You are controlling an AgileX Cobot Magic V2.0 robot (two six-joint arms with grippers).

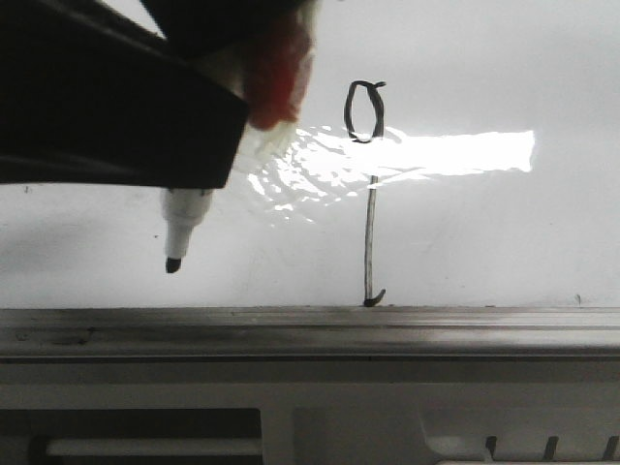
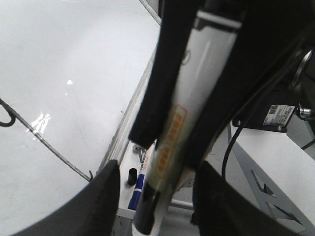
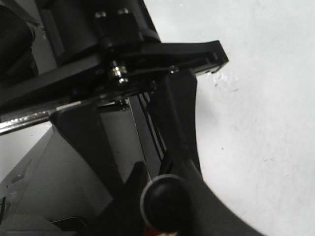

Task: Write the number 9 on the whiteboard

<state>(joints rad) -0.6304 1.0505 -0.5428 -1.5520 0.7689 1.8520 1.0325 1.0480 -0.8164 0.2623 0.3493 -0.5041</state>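
My right pincer (image 2: 170,147) pinches a white marker pen (image 1: 186,225), tip off the large glossy whiteboard (image 1: 484,232). Thin black number 9 (image 1: 368,194) stands beside it, above the ledge. Left pincer (image 3: 162,196): open around the pen.

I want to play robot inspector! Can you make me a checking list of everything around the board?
Surface: whiteboard, glossy white, bright glare band, grey ledge below.
Job's things: number 9 drawn, narrow loop, long stem, small hook at the ledge.
Marker: marker pen, cap off, dark tip clear of the line.
Clutter: blue pen beside the board edge.
Grippers: left tool open around the marker pen; right tool shut on it.
Cables: black cable by the left arm.
Surroundings: white frame.
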